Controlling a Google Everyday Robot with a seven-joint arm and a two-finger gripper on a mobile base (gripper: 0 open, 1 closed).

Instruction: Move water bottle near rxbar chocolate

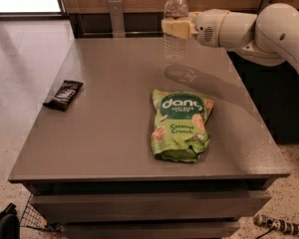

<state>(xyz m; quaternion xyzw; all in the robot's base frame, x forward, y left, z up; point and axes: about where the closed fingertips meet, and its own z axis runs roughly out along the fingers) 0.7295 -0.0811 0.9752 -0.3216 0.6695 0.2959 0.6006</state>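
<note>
The water bottle (175, 39), clear and ribbed with a white cap, is upright and held clear above the back middle of the grey table (109, 133). My gripper (175, 28) comes in from the right on a white arm and is shut on the bottle's middle. The rxbar chocolate (63, 94), a small flat black wrapper with white lettering, lies near the table's left edge, far to the left of and nearer than the bottle.
A large green "dang" chips bag (180, 124) lies right of centre toward the front. A wooden wall and dark ledge run behind the table. A cable end (274, 224) lies on the floor at the lower right.
</note>
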